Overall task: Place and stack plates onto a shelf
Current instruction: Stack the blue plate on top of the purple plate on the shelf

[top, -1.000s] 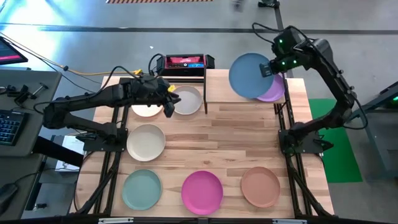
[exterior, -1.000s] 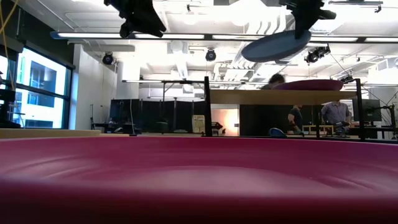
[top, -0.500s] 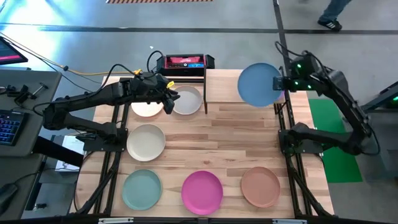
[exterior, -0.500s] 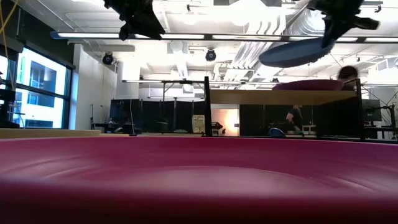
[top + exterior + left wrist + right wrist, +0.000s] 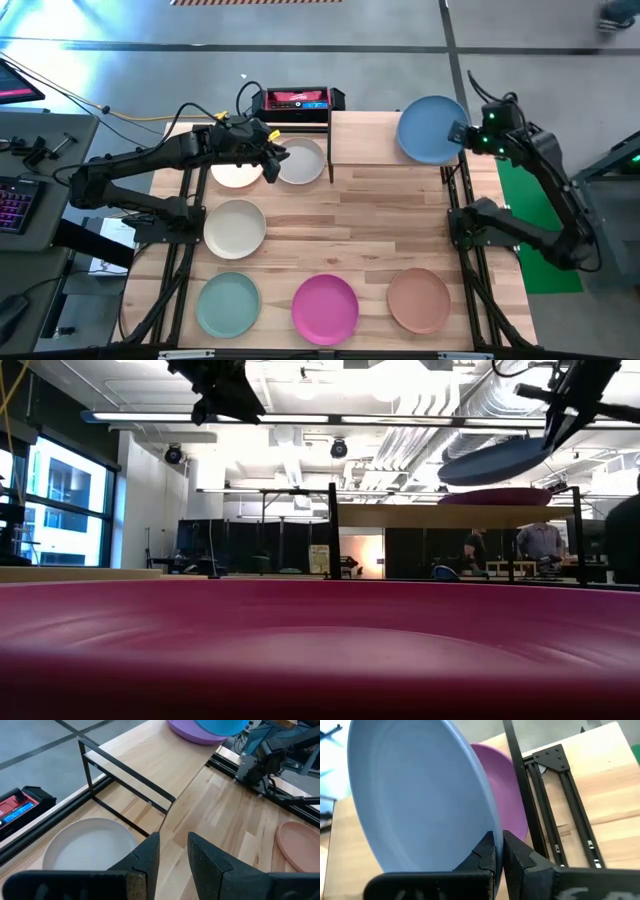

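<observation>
My right gripper (image 5: 462,135) is shut on the blue plate (image 5: 430,130), which hovers over the right end of the light-wood shelf (image 5: 365,140). The purple plate (image 5: 510,496) rests flat on that shelf just under the blue one and also shows in the right wrist view (image 5: 505,795). My left gripper (image 5: 270,160) hangs open above the table beside the grey-white plate (image 5: 302,162) and the pale pink plate (image 5: 232,175). The cream (image 5: 235,228), teal-green (image 5: 228,305), magenta (image 5: 325,308) and tan-brown (image 5: 419,299) plates lie flat on the tabletop. My right gripper pinches the blue plate's rim (image 5: 487,827) on the side toward the table's right edge, the rim running between the two fingers. The fingers slant steeply down from the right. The plate is lifted clear and tilted, its free edge (image 5: 450,472) lower than the held edge, above the purple plate.
The shelf's black post (image 5: 330,140) stands between the grey-white plate and the plank. A red-and-black device (image 5: 295,98) sits beyond the far edge. Bare wood (image 5: 350,230) stretches across the table's middle. People (image 5: 540,545) stand in the room behind.
My right gripper has carried the blue plate toward the table's right edge and downward. The plate was left of the purple one and now covers it from above. It has also sunk closer to the shelf. The left arm has kept still.
</observation>
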